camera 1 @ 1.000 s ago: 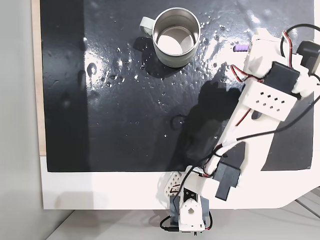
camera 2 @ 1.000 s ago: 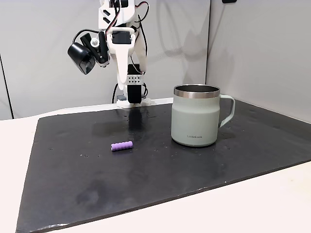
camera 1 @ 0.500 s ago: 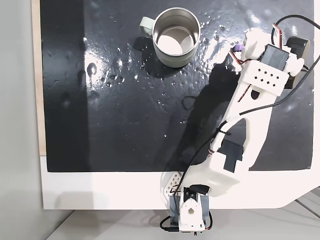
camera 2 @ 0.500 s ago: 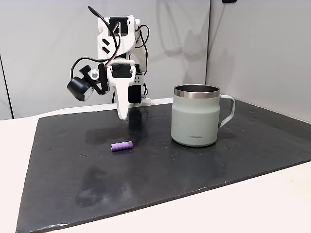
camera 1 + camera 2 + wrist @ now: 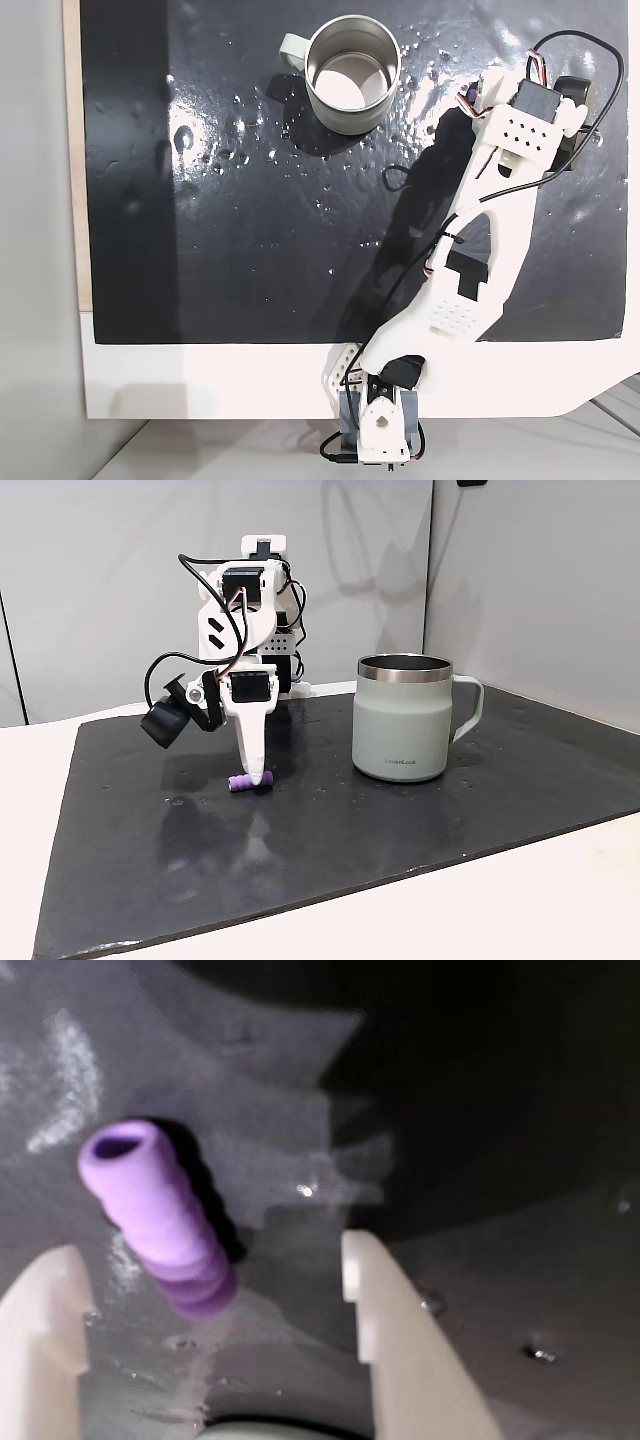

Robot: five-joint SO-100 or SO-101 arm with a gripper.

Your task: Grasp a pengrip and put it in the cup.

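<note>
The pengrip is a short light-purple ribbed tube lying on the black mat; in the side fixed view the pengrip sits left of the cup. My gripper is open, and its white fingers straddle the tube's near end without closing on it. From the side, the gripper points straight down with its tip at the mat beside the tube. From above, the gripper is right of the cup. The cup, pale grey-green with a steel inside, stands upright and empty.
A black mat covers most of the white table, its surface speckled with shiny spots. The arm's base sits at the table's near edge in the overhead fixed view. A black camera hangs to the left of the gripper in the side fixed view.
The arm has reached out and dropped from high above the mat to mat level, bringing the open gripper down onto the pengrip. The cup and pengrip have not moved.
</note>
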